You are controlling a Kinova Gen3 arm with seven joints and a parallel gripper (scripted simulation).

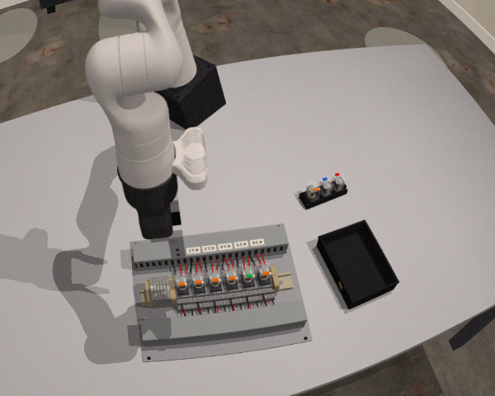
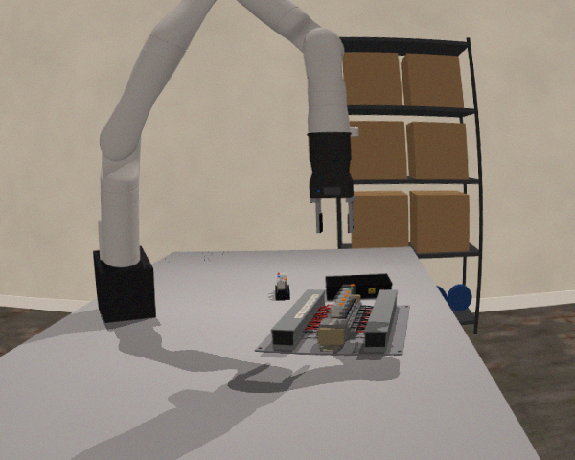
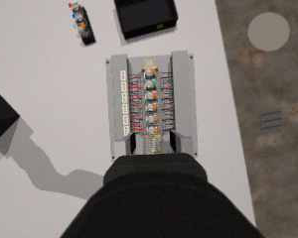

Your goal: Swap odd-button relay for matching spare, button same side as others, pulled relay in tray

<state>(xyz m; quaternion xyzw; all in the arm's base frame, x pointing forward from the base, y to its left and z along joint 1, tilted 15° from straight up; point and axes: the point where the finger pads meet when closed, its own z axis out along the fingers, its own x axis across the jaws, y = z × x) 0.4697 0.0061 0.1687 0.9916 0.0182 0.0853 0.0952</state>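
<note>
A grey table (image 2: 129,396) with rounded corners is seen on a mottled brown floor (image 2: 535,356). Beyond the far right corner of the worktop, a dark metal shelf rack (image 2: 471,149) is set against a beige wall (image 2: 218,149), and six brown cardboard boxes (image 2: 439,222) are stacked on it in pairs. A blue round object (image 2: 458,297) is partly hidden at the foot of the rack. Pale round patches (image 1: 9,35) are seen on the floor.
</note>
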